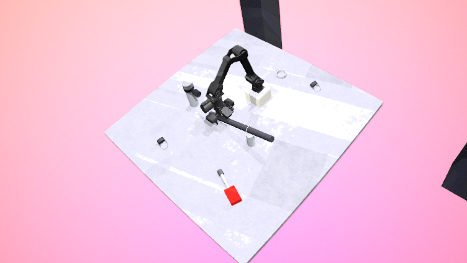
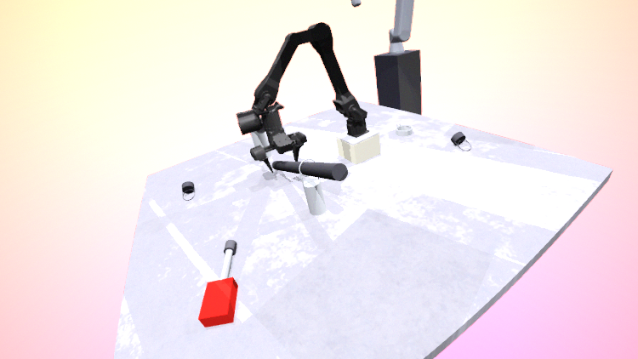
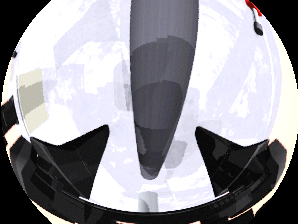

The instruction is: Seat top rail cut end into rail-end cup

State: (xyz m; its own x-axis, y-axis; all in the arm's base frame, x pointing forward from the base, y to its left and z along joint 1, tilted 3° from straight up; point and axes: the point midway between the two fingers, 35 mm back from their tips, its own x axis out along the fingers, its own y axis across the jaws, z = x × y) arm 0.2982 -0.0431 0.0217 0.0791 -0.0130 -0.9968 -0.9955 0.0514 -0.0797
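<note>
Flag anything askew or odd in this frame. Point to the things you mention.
The rail (image 1: 259, 132) (image 2: 323, 169) (image 3: 162, 65) looks unfinished: it runs through the loop on the short post (image 1: 250, 140) (image 2: 315, 198), but its far end stops short of the big post's cup (image 1: 196, 93). Nothing looks spilled or damaged.
</note>
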